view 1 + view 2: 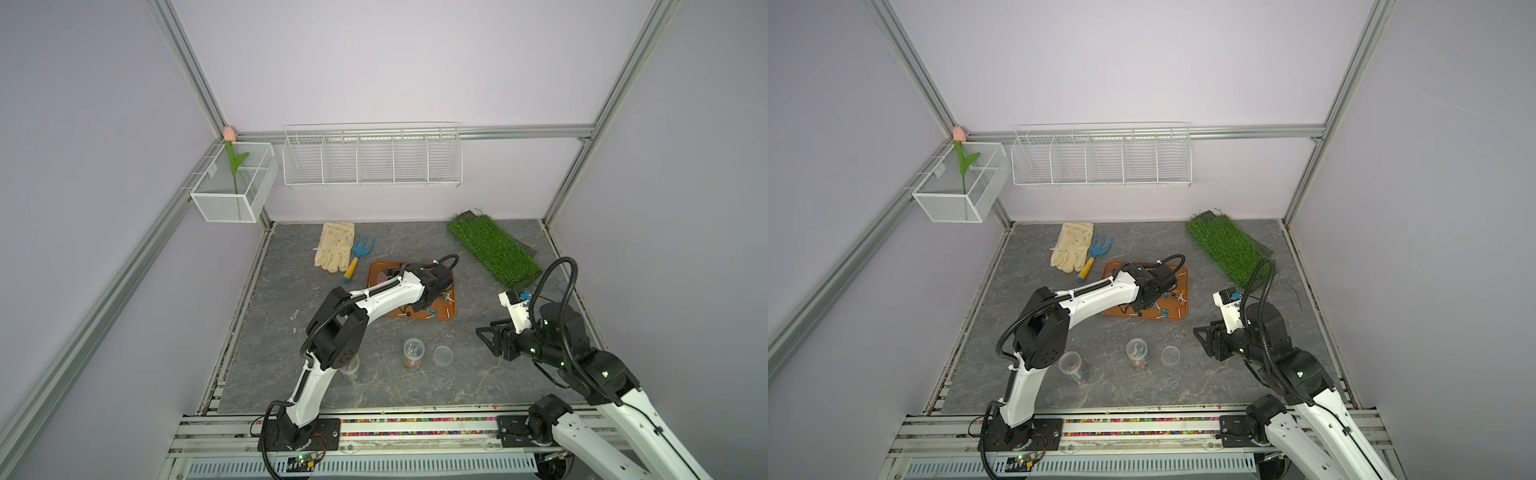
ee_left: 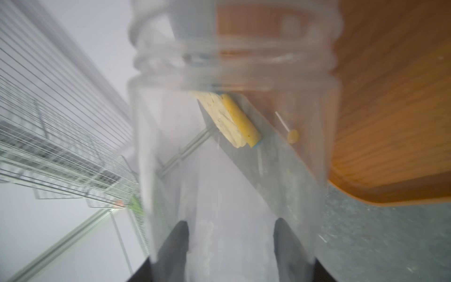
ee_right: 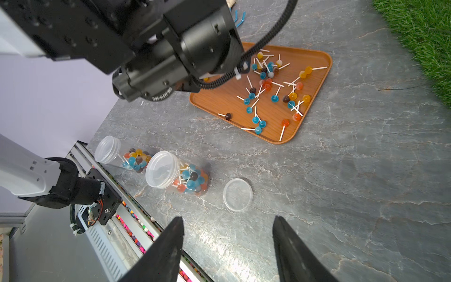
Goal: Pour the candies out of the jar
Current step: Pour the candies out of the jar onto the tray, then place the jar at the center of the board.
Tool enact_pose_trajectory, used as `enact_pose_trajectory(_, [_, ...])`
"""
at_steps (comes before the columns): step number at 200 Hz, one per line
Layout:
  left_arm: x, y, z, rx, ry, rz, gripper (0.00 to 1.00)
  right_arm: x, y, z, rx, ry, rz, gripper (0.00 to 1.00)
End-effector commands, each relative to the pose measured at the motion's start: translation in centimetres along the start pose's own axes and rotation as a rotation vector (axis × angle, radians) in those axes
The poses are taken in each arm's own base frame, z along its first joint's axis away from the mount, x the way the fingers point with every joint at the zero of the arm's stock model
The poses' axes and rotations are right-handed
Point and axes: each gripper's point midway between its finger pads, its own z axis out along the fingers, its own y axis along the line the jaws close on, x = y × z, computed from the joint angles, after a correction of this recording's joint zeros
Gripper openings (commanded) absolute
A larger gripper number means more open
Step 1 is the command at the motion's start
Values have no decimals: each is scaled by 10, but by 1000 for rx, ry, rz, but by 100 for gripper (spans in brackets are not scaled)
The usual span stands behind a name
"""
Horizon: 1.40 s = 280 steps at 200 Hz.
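Note:
My left gripper (image 2: 230,224) is shut on a clear plastic jar (image 2: 231,151), its dark fingers (image 2: 178,241) on either side of the wall. The jar is held lid-less over the brown tray (image 3: 317,61), its mouth away from the camera. One yellow candy (image 2: 292,135) shows through the blurred wall; I cannot tell whether it is inside. Many candies (image 3: 273,97) with blue, orange and brown heads lie scattered on the tray, also seen in both top views (image 1: 436,309) (image 1: 1167,309). My right gripper (image 3: 228,219) (image 1: 484,332) hangs open and empty, right of the tray.
Two open jars of candies (image 3: 185,175) (image 3: 127,156) stand near the front edge, with a loose clear lid (image 3: 238,194) beside them. A glove (image 1: 334,247) and a blue rake (image 1: 361,253) lie behind the tray. A grass mat (image 1: 494,249) lies at the back right.

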Motion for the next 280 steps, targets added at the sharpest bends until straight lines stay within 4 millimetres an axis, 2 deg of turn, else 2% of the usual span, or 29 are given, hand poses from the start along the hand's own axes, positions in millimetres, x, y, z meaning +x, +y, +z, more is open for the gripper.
enact_pose_trajectory(1, [14,-14,-12,-65,39,139,46,-7,6,-9,-15,-20,-17,61])
enact_pose_trajectory(9, [22,-16,-6,-142,113,235,44,-7,6,-8,-16,-19,-17,61])
enact_pose_trajectory(16, [26,-18,-3,-134,136,242,44,-7,6,-7,-17,-18,-17,61])
enact_pose_trajectory(25, [27,-20,-2,-49,102,148,44,-8,6,-7,-19,-16,-13,61])
enact_pose_trajectory(39, [19,-21,-10,127,-17,-57,45,-9,8,-7,-27,-15,-11,61])
enact_pose_trajectory(46, [15,-19,-15,145,-63,-105,45,-9,9,-8,-29,-15,-11,61])
enact_pose_trajectory(56, [17,-20,-19,81,-61,-25,46,-11,9,-10,-24,-24,-18,61])
enact_pose_trajectory(65, [23,-18,-17,-48,11,97,45,-12,8,-12,-15,-29,-25,61])
enact_pose_trajectory(73, [29,-19,-12,-96,71,165,43,-14,8,-13,-12,-32,-30,62])
enact_pose_trajectory(81, [33,-21,-8,-58,80,137,43,-18,10,-15,-13,-36,-32,62])
enact_pose_trajectory(92, [31,-22,-9,44,18,4,43,-25,15,-17,-29,-46,-36,62])
enact_pose_trajectory(108, [26,-16,-25,124,-119,-191,43,-34,21,-20,-48,-56,-41,62])
enact_pose_trajectory(112, [24,-14,-30,147,-158,-235,43,-45,27,-27,-60,-82,-53,62])
enact_pose_trajectory(153, [18,5,-86,341,-526,-653,44,-92,57,-48,-127,-106,-126,63])
enact_pose_trajectory(175, [27,21,-116,381,-728,-815,44,-119,73,-54,-167,-105,-161,63])
enact_pose_trajectory(187, [33,26,-135,393,-858,-847,44,-131,84,-54,-215,-94,-170,64])
enact_pose_trajectory(205, [48,34,-162,384,-1028,-883,45,-140,100,-45,-302,-29,-173,66])
enact_pose_trajectory(228, [70,39,-190,359,-1202,-897,46,-144,104,-22,-326,58,-151,65])
enact_pose_trajectory(248, [81,38,-203,331,-1281,-883,46,-146,116,-4,-372,100,-160,63])
enact_pose_trajectory(280, [75,25,-209,319,-1307,-801,47,-138,128,27,-382,187,-199,59])
